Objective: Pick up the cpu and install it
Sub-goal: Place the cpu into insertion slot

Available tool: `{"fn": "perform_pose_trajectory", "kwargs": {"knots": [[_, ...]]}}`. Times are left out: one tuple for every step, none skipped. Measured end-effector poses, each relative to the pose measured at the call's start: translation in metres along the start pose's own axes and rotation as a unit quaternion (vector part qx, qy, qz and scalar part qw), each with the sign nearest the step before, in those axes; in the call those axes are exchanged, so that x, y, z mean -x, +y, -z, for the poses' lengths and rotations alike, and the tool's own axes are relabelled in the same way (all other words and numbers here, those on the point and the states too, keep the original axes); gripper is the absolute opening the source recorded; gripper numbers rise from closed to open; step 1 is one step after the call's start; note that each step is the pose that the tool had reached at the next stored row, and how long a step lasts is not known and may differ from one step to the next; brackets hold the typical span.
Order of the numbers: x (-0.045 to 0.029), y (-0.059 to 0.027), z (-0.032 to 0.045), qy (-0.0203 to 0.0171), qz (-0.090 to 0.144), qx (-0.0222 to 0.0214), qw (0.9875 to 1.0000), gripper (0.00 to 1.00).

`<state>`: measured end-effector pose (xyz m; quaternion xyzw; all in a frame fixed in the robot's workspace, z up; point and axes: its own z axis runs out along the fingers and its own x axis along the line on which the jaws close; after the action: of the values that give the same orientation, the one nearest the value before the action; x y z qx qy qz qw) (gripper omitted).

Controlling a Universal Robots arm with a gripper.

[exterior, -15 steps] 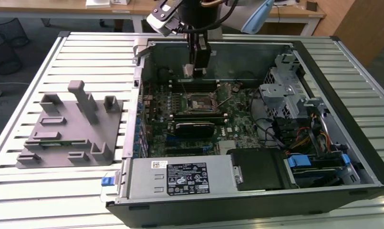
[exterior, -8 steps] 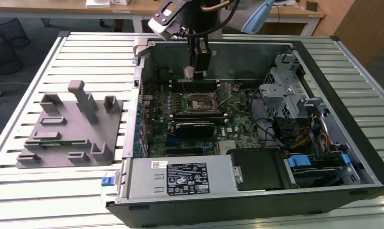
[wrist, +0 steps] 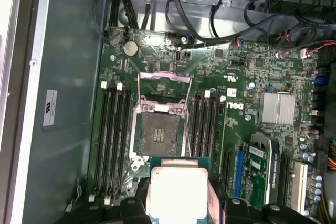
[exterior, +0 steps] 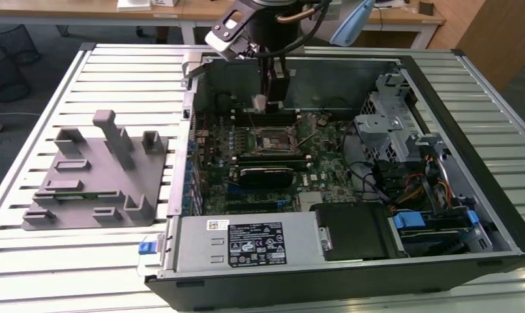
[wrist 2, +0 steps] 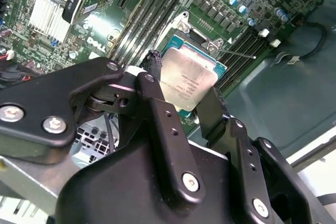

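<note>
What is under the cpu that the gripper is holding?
The motherboard, with the empty socket and its lifted frame; the cpu hangs above, apart. In the second wrist view the cpu covers part of the socket.

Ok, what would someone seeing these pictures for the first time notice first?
Most likely the silver-topped cpu clamped in the black tool, hanging over the green motherboard near its open socket. In the exterior view, the opened computer case dominates the slatted table, with a grey fixture of upright posts beside it on the exterior view's left.
</note>
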<state>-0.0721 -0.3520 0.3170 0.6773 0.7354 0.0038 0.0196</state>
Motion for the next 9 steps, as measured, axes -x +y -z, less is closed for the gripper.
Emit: {"fn": "perform_pose_trajectory", "kwargs": {"knots": [[-0.0001, 0.0006, -0.0012, 0.0000, -0.001, 0.0000, 1.0000, 0.52], [-0.0001, 0.0012, -0.0025, 0.0000, -0.001, 0.0000, 1.0000, 0.52], [-0.0002, 0.0018, -0.0036, 0.0000, -0.002, 0.0000, 1.0000, 0.52], [-0.0002, 0.0024, -0.0048, 0.0000, -0.002, 0.0000, 1.0000, 0.52], [-0.0003, 0.0028, -0.0057, -0.0001, -0.003, 0.0000, 1.0000, 0.52], [-0.0003, 0.0029, -0.0067, -0.0001, -0.003, 0.0000, 1.0000, 0.52], [-0.0004, 0.0030, -0.0074, -0.0001, -0.003, 0.0000, 1.0000, 0.52], [-0.0004, 0.0030, -0.0082, -0.0001, -0.003, 0.0000, 1.0000, 0.52], [-0.0004, 0.0030, -0.0088, -0.0001, -0.003, -0.0001, 1.0000, 0.52]]}}
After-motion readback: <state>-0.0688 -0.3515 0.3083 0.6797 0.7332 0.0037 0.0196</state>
